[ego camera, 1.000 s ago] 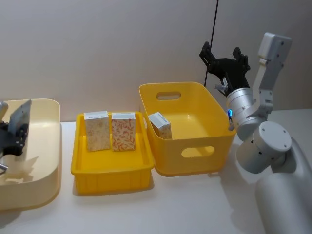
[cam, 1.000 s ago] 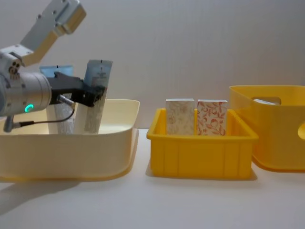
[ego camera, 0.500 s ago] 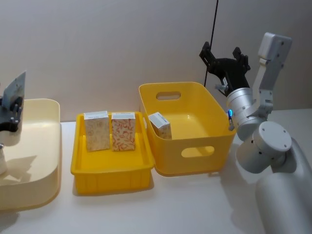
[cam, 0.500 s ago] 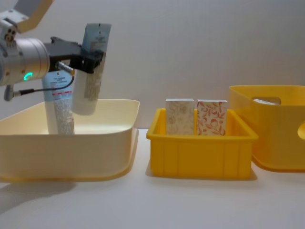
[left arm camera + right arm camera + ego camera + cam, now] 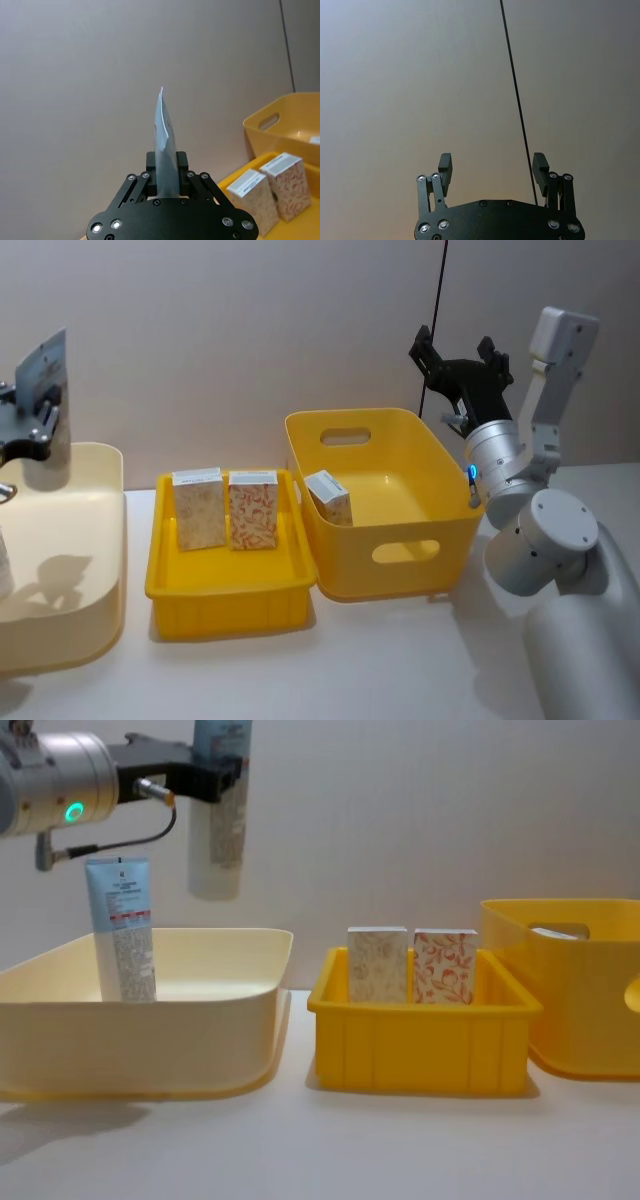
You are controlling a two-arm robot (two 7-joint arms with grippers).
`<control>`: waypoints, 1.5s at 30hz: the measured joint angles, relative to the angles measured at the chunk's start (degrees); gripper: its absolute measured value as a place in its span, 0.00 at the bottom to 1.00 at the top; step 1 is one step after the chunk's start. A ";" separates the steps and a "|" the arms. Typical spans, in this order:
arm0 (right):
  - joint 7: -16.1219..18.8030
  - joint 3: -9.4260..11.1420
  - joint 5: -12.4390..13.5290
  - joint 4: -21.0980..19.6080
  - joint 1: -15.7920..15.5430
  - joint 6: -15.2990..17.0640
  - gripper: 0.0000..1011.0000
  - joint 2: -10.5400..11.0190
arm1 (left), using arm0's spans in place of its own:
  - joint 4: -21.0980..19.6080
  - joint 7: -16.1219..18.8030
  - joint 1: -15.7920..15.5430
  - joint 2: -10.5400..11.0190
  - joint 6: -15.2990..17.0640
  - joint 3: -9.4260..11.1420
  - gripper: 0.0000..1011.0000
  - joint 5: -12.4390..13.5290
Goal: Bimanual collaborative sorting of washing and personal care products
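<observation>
Squeeze tube (image 5: 218, 840) hangs upright over cream tub (image 5: 150, 1030), left jaws clamped on it; carry level, clearing rims. Right jaws open, raised beside deep bin (image 5: 350, 552).

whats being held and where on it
Left gripper pinches a squeeze tube on its upper body, below the flat end; right gripper open, empty.

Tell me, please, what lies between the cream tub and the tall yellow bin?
A shallow yellow tray holding an upright beige box and an upright red-orange box, as the chest view shows.
</observation>
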 joint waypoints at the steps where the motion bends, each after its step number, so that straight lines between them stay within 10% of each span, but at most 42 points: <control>1: 0.00 0.00 0.00 0.00 0.00 0.00 0.99 0.00 | 0.46 -0.88 -0.54 -0.25 -0.48 -0.23 0.23 -0.67; 21: 0.00 0.00 0.00 0.00 0.00 0.00 0.99 0.00 | 10.98 -17.12 -9.03 -3.51 -6.50 -1.94 0.23 -12.17; 45: 0.00 0.00 -0.01 0.00 0.00 0.00 0.99 0.00 | 16.65 -24.61 -13.30 -4.20 -8.24 -1.50 0.23 -16.35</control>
